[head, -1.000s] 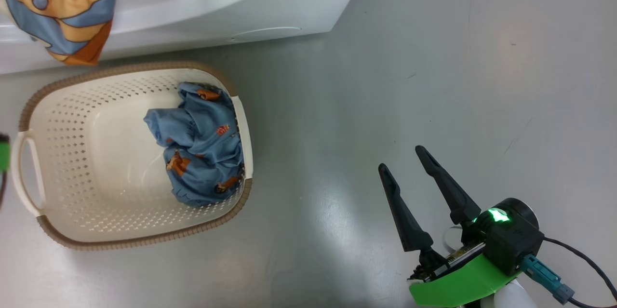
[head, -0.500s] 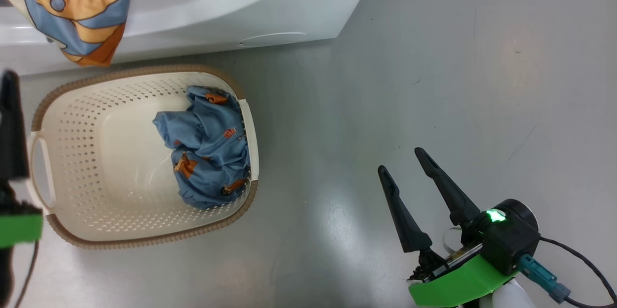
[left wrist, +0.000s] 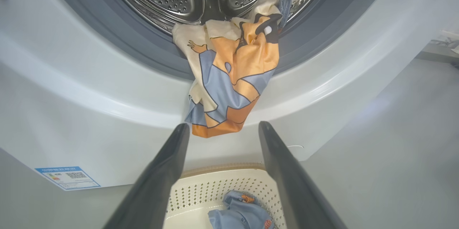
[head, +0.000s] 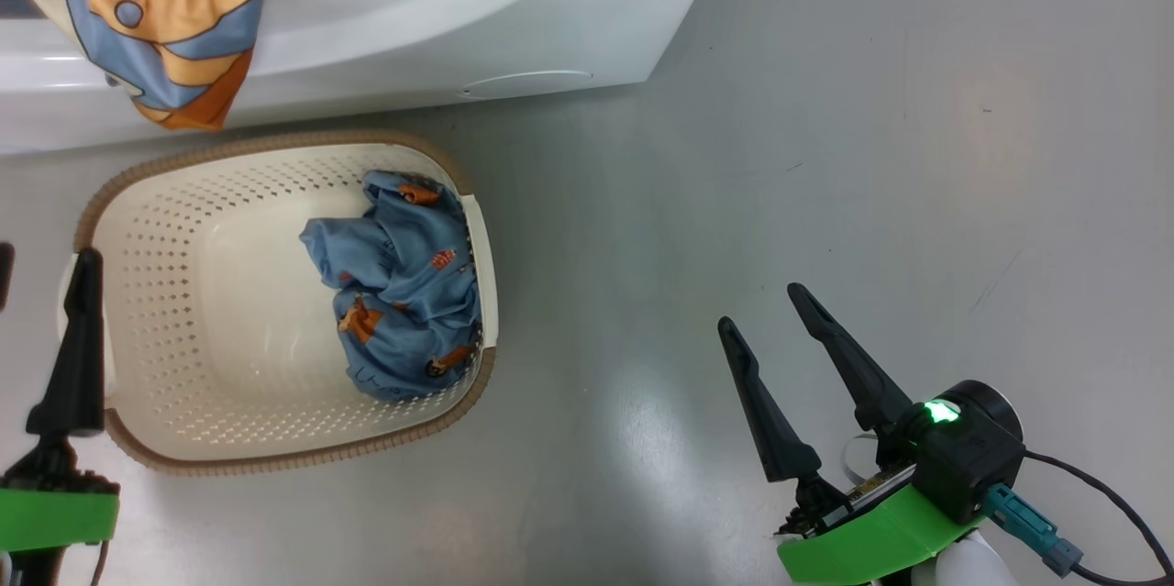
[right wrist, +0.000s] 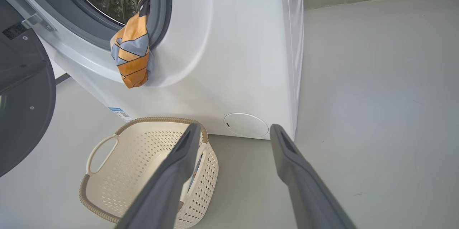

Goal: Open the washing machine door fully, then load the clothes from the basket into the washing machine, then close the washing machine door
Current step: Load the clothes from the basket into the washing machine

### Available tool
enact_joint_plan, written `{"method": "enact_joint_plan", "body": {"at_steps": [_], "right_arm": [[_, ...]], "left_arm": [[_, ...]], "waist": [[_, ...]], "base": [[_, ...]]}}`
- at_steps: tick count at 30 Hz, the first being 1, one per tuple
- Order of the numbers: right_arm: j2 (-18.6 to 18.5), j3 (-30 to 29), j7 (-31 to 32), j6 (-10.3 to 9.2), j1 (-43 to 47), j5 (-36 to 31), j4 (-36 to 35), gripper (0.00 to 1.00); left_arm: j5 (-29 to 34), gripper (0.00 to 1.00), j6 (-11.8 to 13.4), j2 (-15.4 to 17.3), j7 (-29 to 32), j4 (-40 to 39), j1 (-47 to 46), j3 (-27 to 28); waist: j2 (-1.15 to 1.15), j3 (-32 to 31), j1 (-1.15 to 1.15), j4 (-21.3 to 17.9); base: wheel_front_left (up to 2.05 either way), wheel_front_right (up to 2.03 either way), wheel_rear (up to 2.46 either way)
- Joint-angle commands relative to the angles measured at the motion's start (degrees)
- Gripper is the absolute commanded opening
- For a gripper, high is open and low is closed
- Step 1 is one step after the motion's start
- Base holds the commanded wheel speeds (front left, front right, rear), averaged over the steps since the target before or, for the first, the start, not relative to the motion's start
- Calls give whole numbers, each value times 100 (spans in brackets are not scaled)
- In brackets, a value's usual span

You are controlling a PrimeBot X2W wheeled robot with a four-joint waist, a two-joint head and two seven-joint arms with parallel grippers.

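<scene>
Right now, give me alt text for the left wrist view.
An orange, blue and cream garment hangs out of the washing machine, over its white front. Below, the open left gripper frames the basket holding blue clothes.

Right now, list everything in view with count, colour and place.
white boxy front-loading washing machine: one, white, steel drum, grey gasket; behind the basket.
round black-rimmed washing machine door: one, dark; swung open at the machine's side.
orange, blue and cream printed garment: one; hanging from the drum mouth over the front lip.
cream perforated plastic basket: one, brown rim; on the floor before the machine.
blue garment with orange prints: one; inside the basket, against one side wall.
blue label sticker: one; low on the machine's front.
round flap: one, white; low on the front.
smooth floor: one, grey; under everything.
left gripper: one, dark fingers, open, empty; near the basket.
right gripper: one, dark fingers, open, empty; over bare floor.
</scene>
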Motion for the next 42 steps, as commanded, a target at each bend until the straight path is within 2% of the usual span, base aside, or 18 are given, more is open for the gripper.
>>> {"method": "enact_joint_plan", "body": {"at_steps": [1, 29, 42], "right_arm": [[14, 176, -27, 16, 29, -15, -102, 100], [14, 130, -27, 16, 41, 15, -96, 100], [14, 169, -27, 16, 42, 57, -110, 100]], "left_arm": [[20, 100, -9, 142, -29, -23, 108, 252], [-69, 100, -9, 46, -29, 276, 580, 367], [-293, 100, -9, 262, -29, 404, 189, 339]], "waist": [[0, -10, 0, -13], [0, -28, 0, -24], [0, -16, 0, -105]], "base": [[0, 0, 0], [0, 0, 0], [0, 0, 0]]}}
